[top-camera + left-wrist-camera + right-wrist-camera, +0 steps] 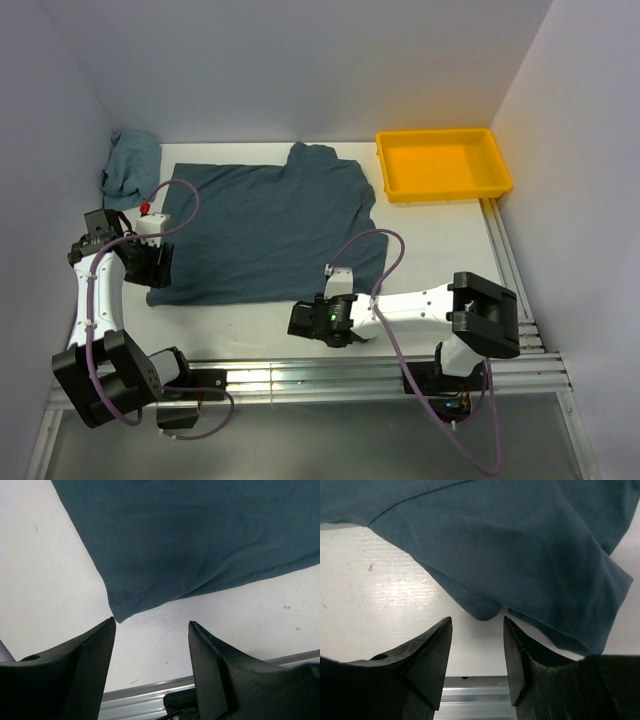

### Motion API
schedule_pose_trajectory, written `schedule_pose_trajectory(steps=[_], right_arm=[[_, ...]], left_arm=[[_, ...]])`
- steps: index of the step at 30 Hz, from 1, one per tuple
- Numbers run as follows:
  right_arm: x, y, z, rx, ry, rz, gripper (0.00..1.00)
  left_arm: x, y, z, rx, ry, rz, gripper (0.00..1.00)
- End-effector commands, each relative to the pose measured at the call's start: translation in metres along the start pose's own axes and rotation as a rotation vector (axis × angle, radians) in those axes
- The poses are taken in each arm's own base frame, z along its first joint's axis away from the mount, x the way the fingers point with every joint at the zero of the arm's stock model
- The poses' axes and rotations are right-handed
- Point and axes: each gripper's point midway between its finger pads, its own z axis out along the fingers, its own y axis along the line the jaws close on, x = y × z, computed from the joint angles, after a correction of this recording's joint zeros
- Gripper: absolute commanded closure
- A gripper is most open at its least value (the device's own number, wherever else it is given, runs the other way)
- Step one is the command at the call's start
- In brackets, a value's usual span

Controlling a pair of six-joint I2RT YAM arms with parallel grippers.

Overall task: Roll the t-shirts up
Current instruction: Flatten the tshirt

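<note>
A dark slate blue-grey t-shirt lies spread flat in the middle of the table, collar toward the right. A second, lighter blue shirt lies crumpled at the back left. My left gripper is open and empty at the flat shirt's near left corner. In the left wrist view the gripper has that corner just beyond its tips. My right gripper is open and empty just off the shirt's near edge. In the right wrist view the gripper has a folded bit of hem just past its tips, untouched.
A yellow plastic tray stands at the back right, nothing in it. An aluminium rail runs along the table's near edge, and another runs down the right side. White walls close in the left, back and right.
</note>
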Motion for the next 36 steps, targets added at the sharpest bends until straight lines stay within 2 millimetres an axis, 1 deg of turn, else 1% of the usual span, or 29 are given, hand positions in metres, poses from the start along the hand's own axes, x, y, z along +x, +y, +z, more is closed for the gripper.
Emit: schedule_pose_trajectory(steps=[1, 5, 7, 8, 9, 11, 12, 14, 15, 17, 18, 20, 21, 22, 23, 24, 25, 26, 27, 28, 29, 30, 31, 32, 33, 34, 35, 36], right_arm=[[-0.011, 0.008, 0.002, 0.014, -0.061, -0.007, 0.47], [-0.009, 0.019, 0.008, -0.005, -0.062, -0.013, 0.47], [-0.009, 0.021, 0.01, -0.007, -0.063, -0.012, 0.49], [-0.011, 0.019, 0.009, 0.0, -0.071, -0.014, 0.5], [-0.016, 0.018, 0.008, 0.002, -0.079, -0.007, 0.57], [-0.023, 0.015, 0.005, 0.006, -0.1, -0.001, 0.63], [-0.027, 0.016, 0.002, -0.008, -0.107, 0.008, 0.73], [-0.035, 0.017, 0.001, -0.018, -0.117, 0.011, 0.84], [-0.041, 0.019, -0.002, -0.028, -0.123, 0.018, 0.92], [-0.049, 0.015, -0.005, -0.017, -0.136, 0.009, 0.99], [-0.059, 0.018, -0.011, -0.026, -0.156, 0.021, 1.0], [-0.071, 0.014, -0.019, -0.02, -0.175, 0.014, 1.0], [-0.082, 0.017, -0.028, -0.042, -0.195, 0.03, 1.0], [-0.087, 0.015, -0.032, -0.044, -0.203, 0.012, 1.0], [-0.098, 0.013, -0.034, -0.045, -0.214, 0.027, 1.0], [-0.11, 0.013, -0.041, -0.066, -0.228, 0.047, 1.0], [-0.116, 0.011, -0.042, -0.074, -0.226, 0.019, 1.0], [-0.127, 0.014, -0.044, -0.096, -0.237, 0.033, 1.0], [-0.146, 0.01, -0.046, -0.102, -0.252, 0.067, 1.0], [-0.153, 0.01, -0.046, -0.118, -0.246, 0.035, 1.0], [-0.164, 0.015, -0.045, -0.143, -0.256, 0.045, 1.0], [-0.182, 0.012, -0.041, -0.144, -0.261, 0.069, 1.0], [-0.191, 0.011, -0.037, -0.145, -0.261, 0.033, 1.0], [-0.196, 0.019, -0.035, -0.186, -0.243, 0.032, 1.0], [-0.209, 0.019, -0.025, -0.174, -0.237, 0.014, 1.0], [-0.214, 0.022, -0.019, -0.179, -0.225, 0.003, 1.0], [-0.217, 0.031, -0.009, -0.188, -0.2, -0.014, 1.0], [-0.218, 0.035, -0.003, -0.185, -0.187, -0.027, 1.0]], left_arm=[[-0.01, 0.0, -0.003, 0.015, -0.039, 0.017, 0.35], [-0.008, -0.001, -0.001, 0.014, -0.035, 0.017, 0.35], [-0.005, -0.001, 0.0, 0.015, -0.029, 0.017, 0.35], [-0.005, -0.001, 0.001, 0.015, -0.027, 0.018, 0.35], [-0.005, 0.0, 0.0, 0.013, -0.028, 0.02, 0.35], [-0.005, 0.0, 0.0, 0.012, -0.028, 0.021, 0.35], [-0.005, 0.0, 0.0, 0.014, -0.028, 0.023, 0.35], [-0.006, 0.0, 0.0, 0.014, -0.028, 0.023, 0.35], [-0.007, 0.0, 0.001, 0.015, -0.029, 0.023, 0.35], [-0.005, 0.0, 0.002, 0.017, -0.023, 0.023, 0.35], [-0.005, 0.0, 0.002, 0.016, -0.024, 0.027, 0.35], [-0.005, 0.001, 0.0, 0.015, -0.022, 0.031, 0.36], [-0.005, 0.001, 0.0, 0.014, -0.021, 0.032, 0.36], [-0.006, 0.001, 0.0, 0.012, -0.022, 0.036, 0.36], [-0.006, 0.001, -0.001, 0.014, -0.023, 0.037, 0.37], [-0.007, 0.001, 0.0, 0.017, -0.021, 0.038, 0.37], [-0.007, 0.001, 0.001, 0.021, -0.02, 0.036, 0.37], [-0.008, 0.001, 0.001, 0.022, -0.021, 0.037, 0.37], [-0.007, 0.002, 0.002, 0.025, -0.016, 0.032, 0.38], [-0.008, 0.002, 0.002, 0.027, -0.017, 0.034, 0.38], [-0.009, 0.003, 0.003, 0.027, -0.018, 0.031, 0.38], [-0.009, 0.003, 0.004, 0.032, -0.014, 0.031, 0.38], [-0.01, 0.003, 0.004, 0.032, -0.014, 0.032, 0.38], [-0.01, 0.003, 0.005, 0.037, -0.012, 0.034, 0.38], [-0.01, 0.004, 0.006, 0.043, -0.006, 0.034, 0.38], [-0.01, 0.003, 0.008, 0.046, -0.003, 0.036, 0.38], [-0.009, 0.004, 0.01, 0.053, 0.005, 0.034, 0.38], [-0.009, 0.003, 0.011, 0.058, 0.006, 0.039, 0.38]])
